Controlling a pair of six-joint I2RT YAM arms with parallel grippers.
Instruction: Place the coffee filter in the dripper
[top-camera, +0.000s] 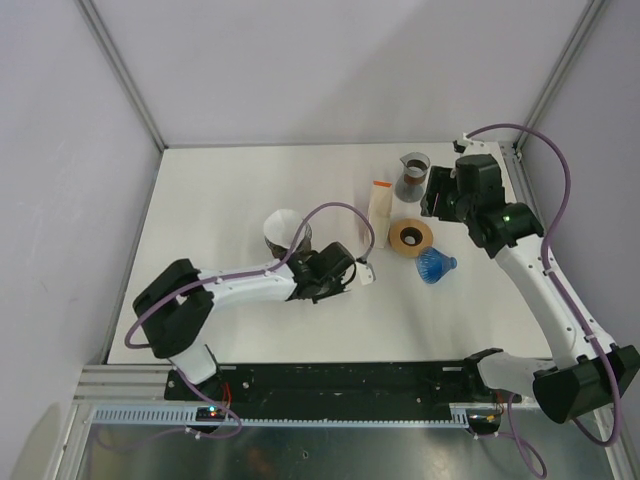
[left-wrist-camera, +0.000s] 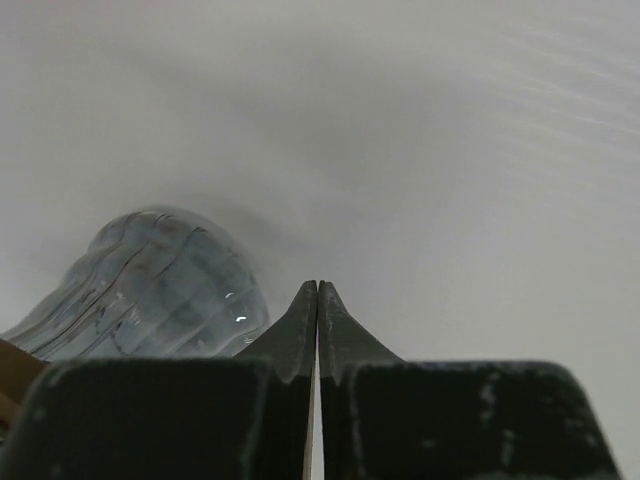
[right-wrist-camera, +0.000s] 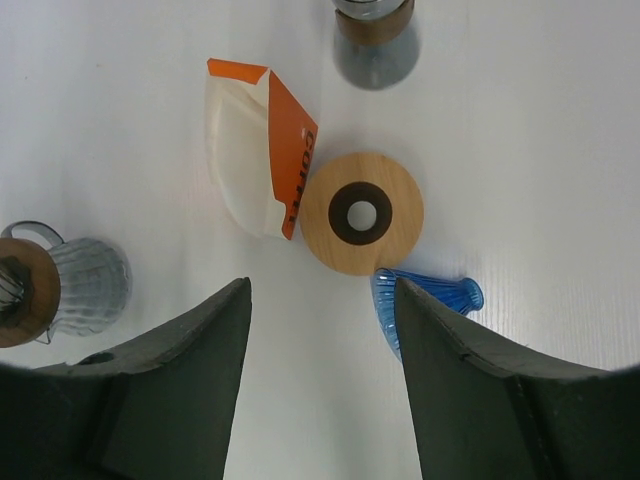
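Fingers (left-wrist-camera: 295, 335) of left gripper (left-wrist-camera: 318, 292) are pressed together, tips meeting, and nothing shows between them from the wrist cam. Top cam shows a small white bit (top-camera: 368, 275) by the cable, not at the tip. Gripper part, not paper.

Just past the tips, to their left: carafe, clear ribbed glass. Dripper, a blue ribbed cone on its side, is well off to the right, apart from the fingers. Long axis runs roughly left-right, mouth toward the left gripper, narrow end away. Wood ring (top-camera: 410, 237) lies flat just beside it on the far side.

Filter (top-camera: 279, 226), a white paper cone, is the opposite way, behind the left wrist at the carafe. In it or leaning on it, can't tell. The fingers point mostly down at the table and away from the filter. Left arm is nearer to the filter, right arm to the dripper. My read: the left must swing back for the filter.

Left arm pose: stretched low across the table (top-camera: 230, 190), wrist tipped down, fingers aimed mostly down.

Over on the other side, right gripper (right-wrist-camera: 320, 290) has fingers well apart and empty. It is high over pack (right-wrist-camera: 250, 150), ring and dripper, looking down, with the arm bent inward beside the small beaker.
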